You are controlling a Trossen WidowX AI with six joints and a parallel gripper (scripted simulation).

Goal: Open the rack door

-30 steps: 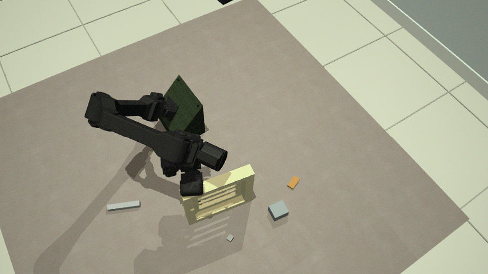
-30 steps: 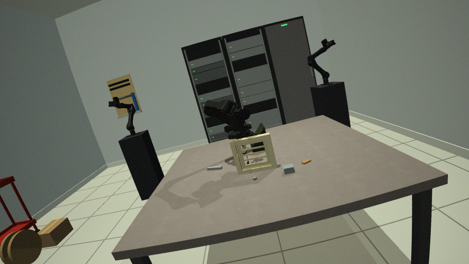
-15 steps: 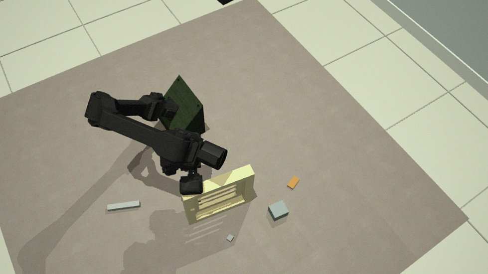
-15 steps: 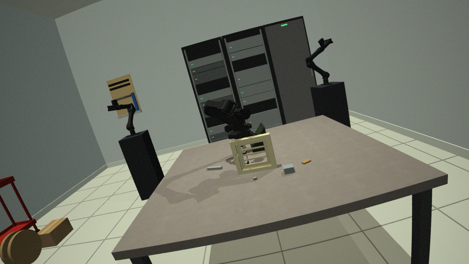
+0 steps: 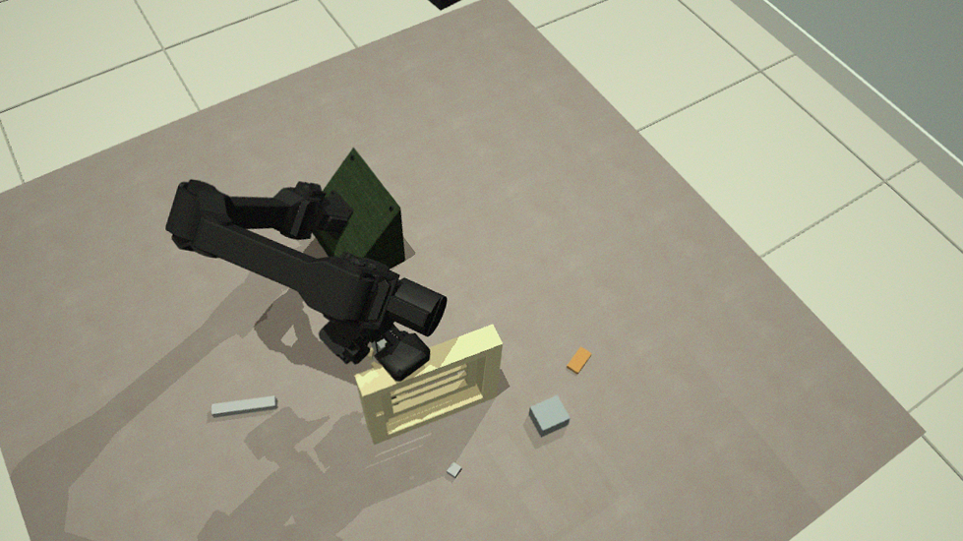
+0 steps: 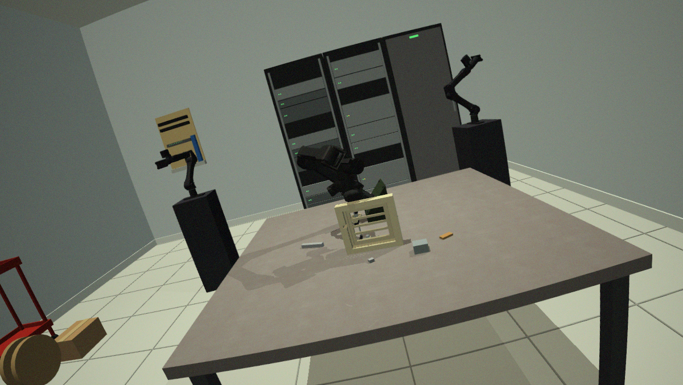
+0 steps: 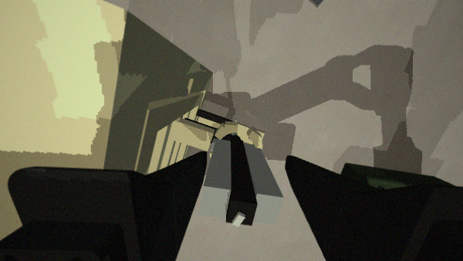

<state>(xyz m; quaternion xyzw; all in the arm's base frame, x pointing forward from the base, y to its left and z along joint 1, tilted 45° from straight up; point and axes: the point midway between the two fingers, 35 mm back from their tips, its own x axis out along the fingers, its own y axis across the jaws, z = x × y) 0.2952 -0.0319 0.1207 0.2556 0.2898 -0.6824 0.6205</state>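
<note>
The pale-yellow rack frame (image 5: 491, 337) (image 6: 393, 224) (image 7: 77, 77) stands upright on the table. The slatted door (image 6: 377, 221) (image 7: 181, 131) shows in its opening; its exact angle is unclear. The handle (image 7: 243, 170), a black bar between two grey side plates with a small white tip, stands out from the door, its side plates spread. My gripper (image 5: 375, 347) (image 7: 246, 159) is open around the handle, one finger on each side, with a visible gap beside each grey plate. How far the handle is turned relative to the door is not clear.
A dark green wedge (image 5: 364, 210) (image 6: 377, 191) stands behind the frame, close to the arm. A light grey bar (image 5: 242, 406) (image 6: 312, 245), a small grey cube (image 5: 453, 469) (image 6: 370, 259), a grey block (image 5: 550, 414) (image 6: 420, 246) and an orange block (image 5: 579, 360) (image 6: 445, 235) lie around the frame.
</note>
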